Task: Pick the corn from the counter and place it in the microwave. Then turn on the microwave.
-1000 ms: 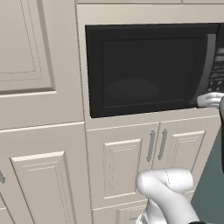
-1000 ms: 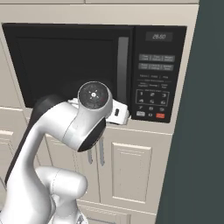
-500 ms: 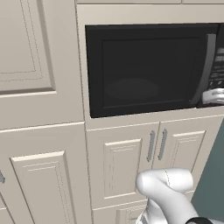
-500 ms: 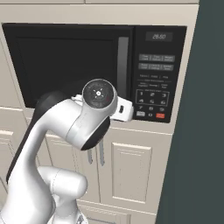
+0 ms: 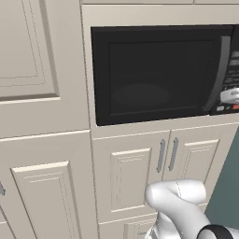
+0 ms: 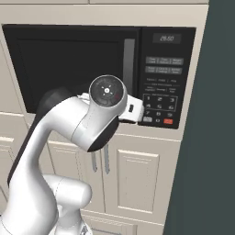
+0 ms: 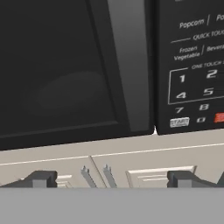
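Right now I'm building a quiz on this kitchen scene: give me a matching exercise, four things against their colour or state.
Things:
1. microwave door
2. door handle
3. gripper
4. lowest right keypad button

States:
A. red
B. open, holding nothing
C. shut, dark glass
D. grey, upright

Pairs: 1-C, 2-D, 3-B, 4-A

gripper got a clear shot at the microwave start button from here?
Probably yes. The open gripper sits close in front of the microwave, and nothing lies between it and the start button at the keypad's bottom row, up and to the right in the hand view.
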{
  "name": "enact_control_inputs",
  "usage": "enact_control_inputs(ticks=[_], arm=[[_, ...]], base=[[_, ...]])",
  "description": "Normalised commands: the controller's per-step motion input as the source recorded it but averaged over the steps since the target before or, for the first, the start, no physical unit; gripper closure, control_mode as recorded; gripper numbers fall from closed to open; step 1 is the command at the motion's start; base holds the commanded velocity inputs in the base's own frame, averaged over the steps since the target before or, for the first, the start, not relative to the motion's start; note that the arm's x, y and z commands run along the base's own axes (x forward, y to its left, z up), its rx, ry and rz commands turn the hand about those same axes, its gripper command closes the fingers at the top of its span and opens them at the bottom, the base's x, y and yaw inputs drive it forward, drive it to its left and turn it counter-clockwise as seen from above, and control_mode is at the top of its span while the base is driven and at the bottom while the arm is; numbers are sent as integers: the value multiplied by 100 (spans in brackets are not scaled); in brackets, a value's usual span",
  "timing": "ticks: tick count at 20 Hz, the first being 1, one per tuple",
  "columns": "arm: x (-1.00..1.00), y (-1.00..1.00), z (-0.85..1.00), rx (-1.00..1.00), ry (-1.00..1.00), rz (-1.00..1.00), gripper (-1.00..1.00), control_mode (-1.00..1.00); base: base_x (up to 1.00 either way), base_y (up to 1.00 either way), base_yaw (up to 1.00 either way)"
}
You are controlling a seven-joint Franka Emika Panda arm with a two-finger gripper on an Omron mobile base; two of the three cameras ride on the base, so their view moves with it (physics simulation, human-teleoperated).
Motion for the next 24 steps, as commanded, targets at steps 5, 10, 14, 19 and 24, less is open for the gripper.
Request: enact_control_inputs(ticks=[5,10,14,19,24], arm=[[3,-2,19,0,0,0,-100,-100],[11,0,9,0,0,0,-100,-100],[11,0,6,0,0,0,-100,-100],[15,0,2,0,-1,0,-100,-100],[21,2,0,-3,-4,0,-100,-100]], base=[[0,0,0],[0,0,0],[0,0,0],[0,0,0],[0,0,0]])
